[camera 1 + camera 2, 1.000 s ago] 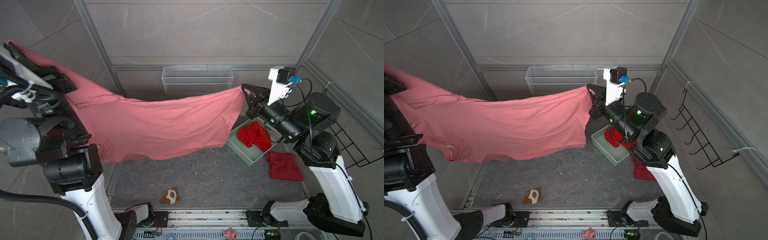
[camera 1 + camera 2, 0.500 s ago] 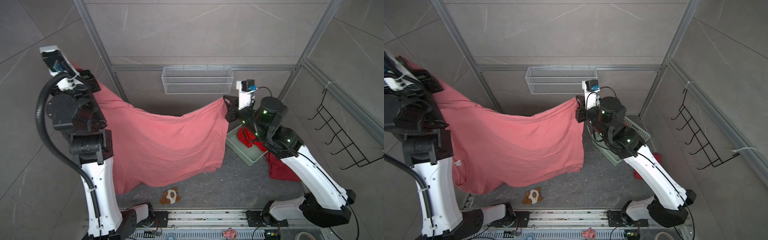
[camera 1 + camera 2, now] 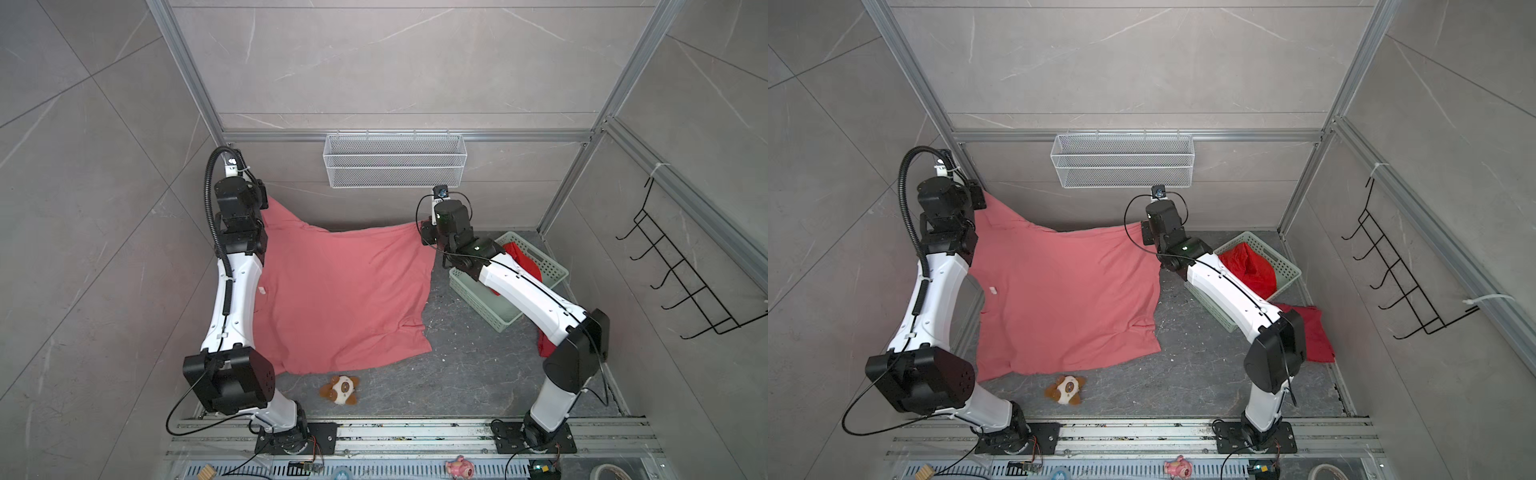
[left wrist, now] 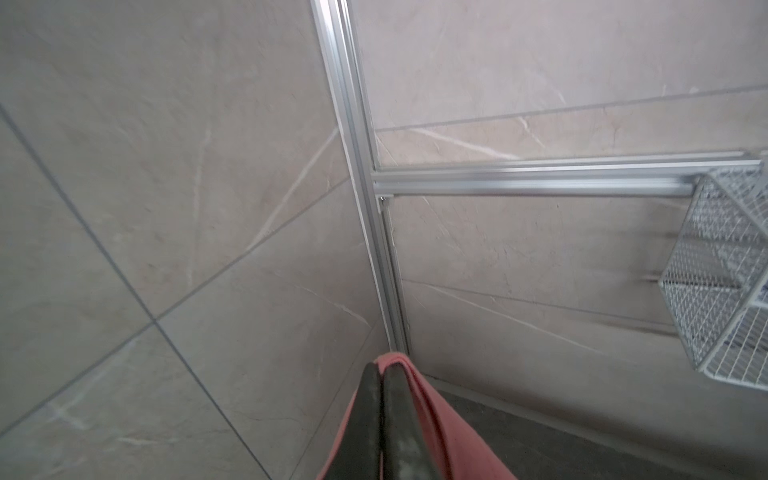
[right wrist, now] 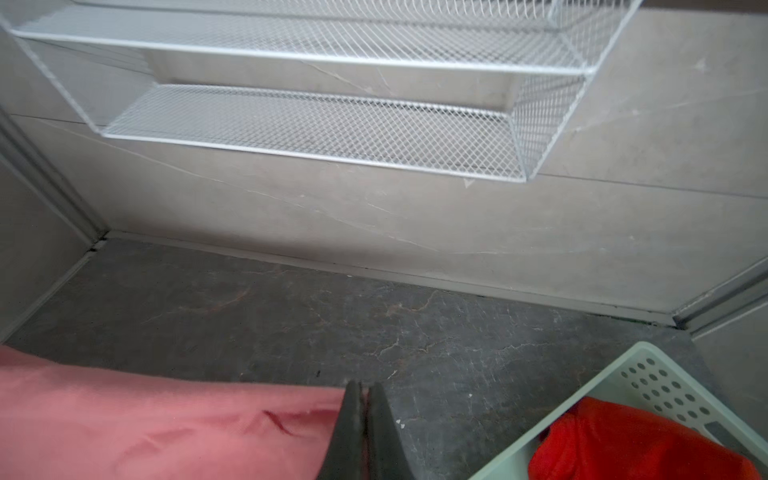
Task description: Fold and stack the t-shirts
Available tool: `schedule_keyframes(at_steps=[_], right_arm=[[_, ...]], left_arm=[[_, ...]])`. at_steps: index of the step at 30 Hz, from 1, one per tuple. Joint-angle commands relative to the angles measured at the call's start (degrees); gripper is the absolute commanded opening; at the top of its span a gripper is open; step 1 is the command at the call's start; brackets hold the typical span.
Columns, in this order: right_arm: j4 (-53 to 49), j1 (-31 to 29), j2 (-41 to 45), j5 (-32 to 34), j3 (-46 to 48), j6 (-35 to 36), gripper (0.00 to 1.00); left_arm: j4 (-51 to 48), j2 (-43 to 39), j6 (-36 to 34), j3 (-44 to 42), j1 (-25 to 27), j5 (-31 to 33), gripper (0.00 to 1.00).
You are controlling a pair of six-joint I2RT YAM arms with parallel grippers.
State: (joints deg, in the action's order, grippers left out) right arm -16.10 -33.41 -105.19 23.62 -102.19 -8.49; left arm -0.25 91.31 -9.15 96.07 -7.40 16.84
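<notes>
the pink shirt (image 3: 340, 291), stretched high a second ago, now drapes onto the table (image 3: 457, 374); left jaws and right jaws stay clamped on its far corners, ready for flattening.

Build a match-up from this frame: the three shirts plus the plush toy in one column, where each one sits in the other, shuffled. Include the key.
Column 1
1. salmon-pink t-shirt
2. scarlet t-shirt
3. dark crimson t-shirt
4. plush toy

Column 2
A. bunched inside the green basket
B. alone on the table, just in front of the pink hem
C. pinched at two corners by the left gripper and right gripper, lower part draped onto the table
D. lying on the table beside the basket, outside it

Pairs: 1-C; 2-A; 3-D; 4-B
</notes>
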Motion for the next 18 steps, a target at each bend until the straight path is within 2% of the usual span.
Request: schedule_keyframes(at_steps=[1, 9, 14, 18], right_arm=[[-0.1, 0.75, -4.59, -1.44, -6.05, -2.87, 0.0], [-2.14, 1.11, -7.62, -4.02, -12.52, -2.0, 0.0], [-1.83, 1.03, -2.77, -4.44, -11.85, -0.75, 0.0], [-2.16, 0.57, 3.71, -5.31, -12.83, 1.86, 0.0]], left_arm=[[5.43, 1.32, 1.41, 1.35, -0.3, -1.29, 0.0], [4.85, 0.96, 1.67, 1.71, -0.79, -1.43, 0.0], [4.3, -3.31, 1.77, 2.24, -1.12, -1.98, 0.0], [3.46, -7.74, 1.26, 6.55, -1.79, -1.41, 0.0]])
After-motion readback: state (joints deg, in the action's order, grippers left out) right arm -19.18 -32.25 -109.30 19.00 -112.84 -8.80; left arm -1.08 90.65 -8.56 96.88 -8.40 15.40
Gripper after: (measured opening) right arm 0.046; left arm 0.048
